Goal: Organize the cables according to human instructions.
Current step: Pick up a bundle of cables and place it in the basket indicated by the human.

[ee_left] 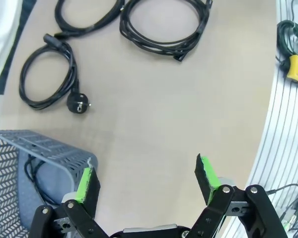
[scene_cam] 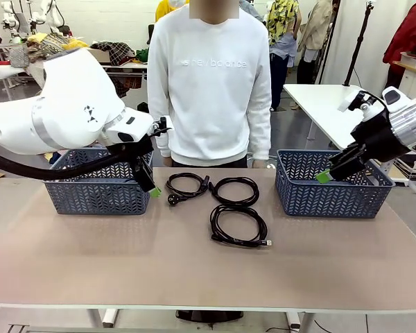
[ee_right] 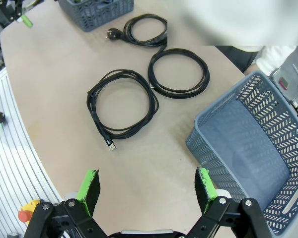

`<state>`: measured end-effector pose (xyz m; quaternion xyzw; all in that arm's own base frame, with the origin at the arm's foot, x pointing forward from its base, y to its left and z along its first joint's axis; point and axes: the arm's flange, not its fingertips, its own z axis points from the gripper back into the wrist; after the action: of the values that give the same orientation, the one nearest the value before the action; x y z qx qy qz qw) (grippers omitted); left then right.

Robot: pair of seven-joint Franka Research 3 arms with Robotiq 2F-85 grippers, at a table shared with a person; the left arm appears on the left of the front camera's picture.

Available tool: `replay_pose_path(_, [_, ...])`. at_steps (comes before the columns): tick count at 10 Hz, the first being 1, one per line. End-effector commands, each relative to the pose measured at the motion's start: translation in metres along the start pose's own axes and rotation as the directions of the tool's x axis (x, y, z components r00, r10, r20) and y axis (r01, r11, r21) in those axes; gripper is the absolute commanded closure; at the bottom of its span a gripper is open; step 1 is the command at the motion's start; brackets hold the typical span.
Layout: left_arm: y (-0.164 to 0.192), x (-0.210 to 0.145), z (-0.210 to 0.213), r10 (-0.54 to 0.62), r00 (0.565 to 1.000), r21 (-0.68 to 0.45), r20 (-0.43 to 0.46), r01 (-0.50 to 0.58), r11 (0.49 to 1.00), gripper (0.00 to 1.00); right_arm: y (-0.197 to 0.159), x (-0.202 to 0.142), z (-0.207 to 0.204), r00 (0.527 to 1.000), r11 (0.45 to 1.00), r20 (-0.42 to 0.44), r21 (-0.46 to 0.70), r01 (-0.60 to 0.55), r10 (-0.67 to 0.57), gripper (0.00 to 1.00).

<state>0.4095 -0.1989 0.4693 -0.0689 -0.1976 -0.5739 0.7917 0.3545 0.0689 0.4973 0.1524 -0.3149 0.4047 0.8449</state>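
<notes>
Between left basket (scene_cam: 83, 198) and right basket (scene_cam: 326, 198) on the table (scene_cam: 90, 263), three coiled cables (scene_cam: 215, 220); fourth cable (ee_left: 30, 171) inside left basket. Light, limp, probably prone to uncoiling; best pinched across bundled strands. Left claw (ee_left: 145, 168) and right claw (ee_right: 147, 173) spread, empty.

A long tan matte tabletop (scene_cam: 194, 270) spreads across the foreground. Behind, a plain white table (scene_cam: 319, 97) stands on grey floor (scene_cam: 291, 132); piled fabric (scene_cam: 111, 50), perhaps clothing, lies before a white wall (scene_cam: 118, 21).

black cables (scene_cam: 238, 225), blue herringbone baskets (scene_cam: 333, 198), beige table (scene_cam: 194, 270)
</notes>
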Motion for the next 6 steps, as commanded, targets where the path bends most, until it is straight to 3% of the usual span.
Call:
replay_pose_path(1, [0.0032,-0.0018,0.0020,0.009,1.000,0.003,0.000,-0.009,1.000,0.00,-0.0019,0.0001,-0.0005,1.000,1.000,0.012,0.012,0.001,-0.001,0.00])
replay_pose_path(6, [0.0032,-0.0018,0.0020,0.009,1.000,0.003,0.000,-0.009,1.000,0.00,-0.0019,0.0001,-0.0005,1.000,1.000,0.012,0.012,0.001,-0.001,0.00])
